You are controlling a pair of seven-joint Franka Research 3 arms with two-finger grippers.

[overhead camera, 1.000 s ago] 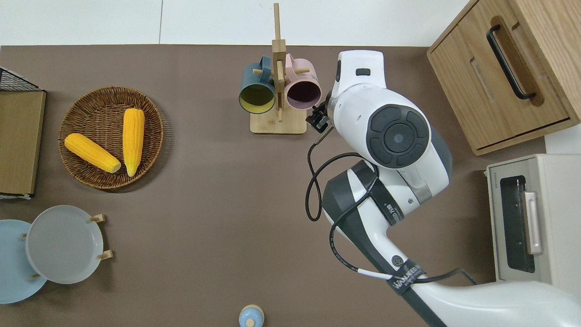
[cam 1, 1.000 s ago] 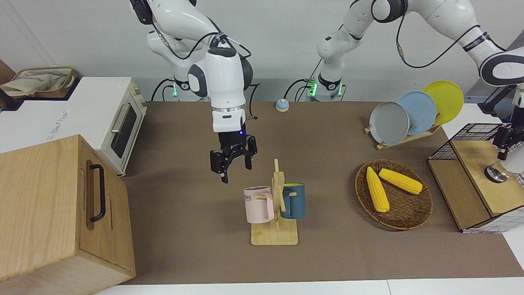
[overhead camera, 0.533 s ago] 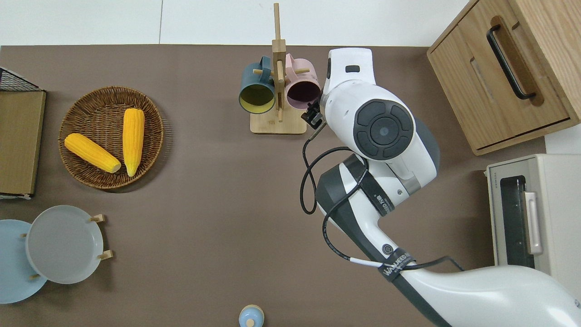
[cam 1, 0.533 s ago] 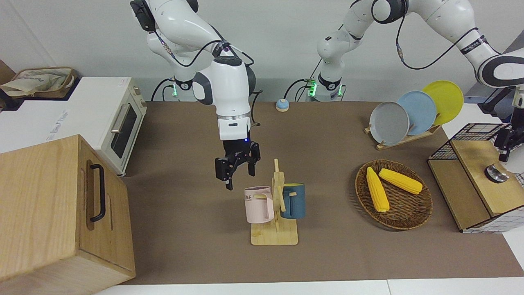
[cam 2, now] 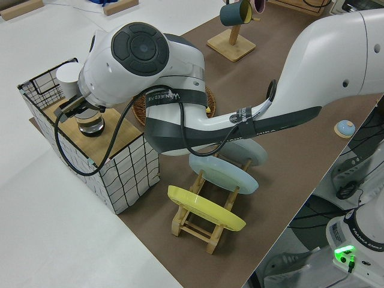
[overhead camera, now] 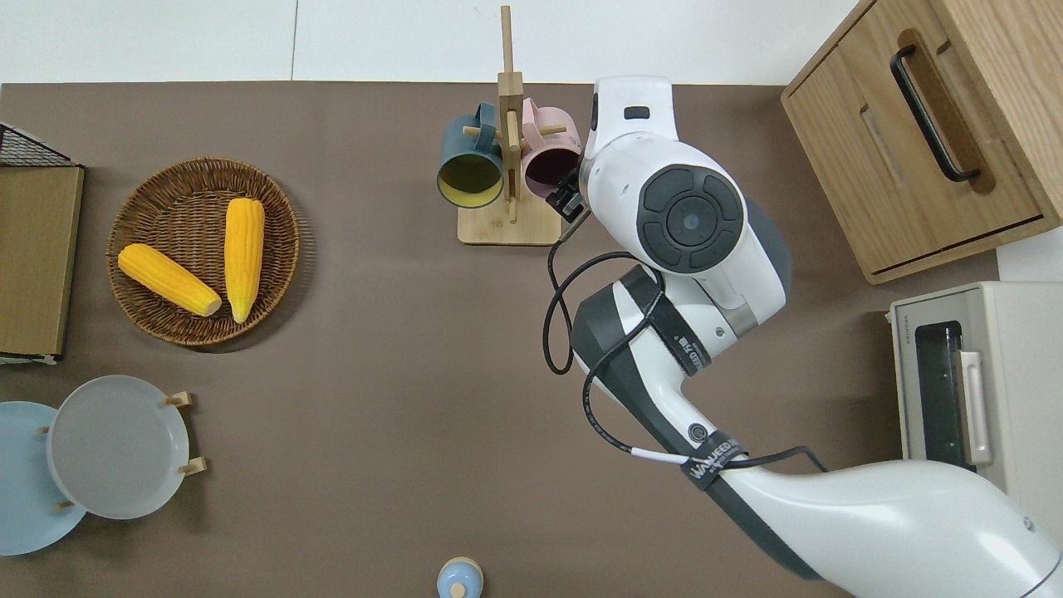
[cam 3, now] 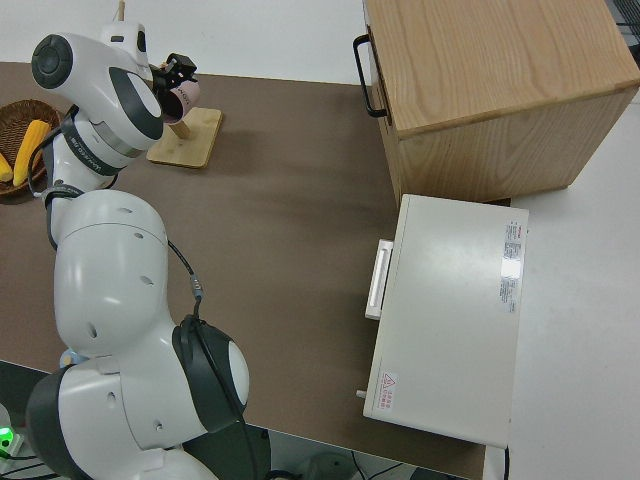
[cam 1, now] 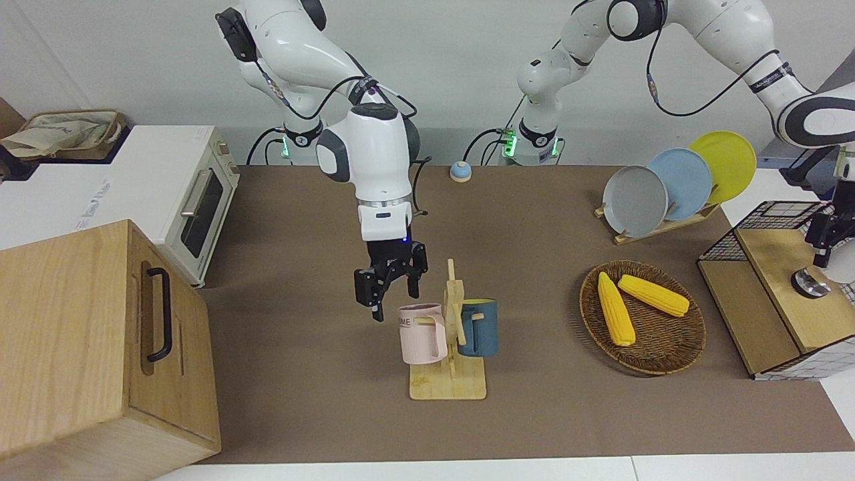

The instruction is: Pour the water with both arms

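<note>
1. The right gripper (cam 1: 389, 288) has come down and moved toward the pink mug (cam 1: 421, 334) over the last second. It now hangs just beside the mug's rim, on the side nearer the robots, and its fingers stand apart with nothing between them.
2. The pink mug has not moved. It hangs by its handle on a peg of the wooden mug rack (cam 1: 449, 387), on the side of the rack toward the right arm's end of the table, with the blue mug (cam 1: 478, 327) on the opposite side.
3. In the overhead view the right arm's wrist (overhead camera: 631, 112) now covers part of the pink mug (overhead camera: 544, 162), where before it left the mug clear. I read this as the approach to a grasp, not the grasp itself: no contact shows yet.
4. The left gripper (cam 1: 823, 234) sits at the wire-sided wooden shelf (cam 1: 781, 287), just above a small metal vessel (cam 1: 809, 283). It has barely moved, and I cannot tell whether its fingers are apart or together.
5. For the task this means pouring has not begun: each arm is closing on its own container.
6. Farther out, the basket (cam 1: 658, 361) with two corn cobs (cam 1: 615, 308) and the plate rack (cam 1: 658, 227) are unchanged.
</note>
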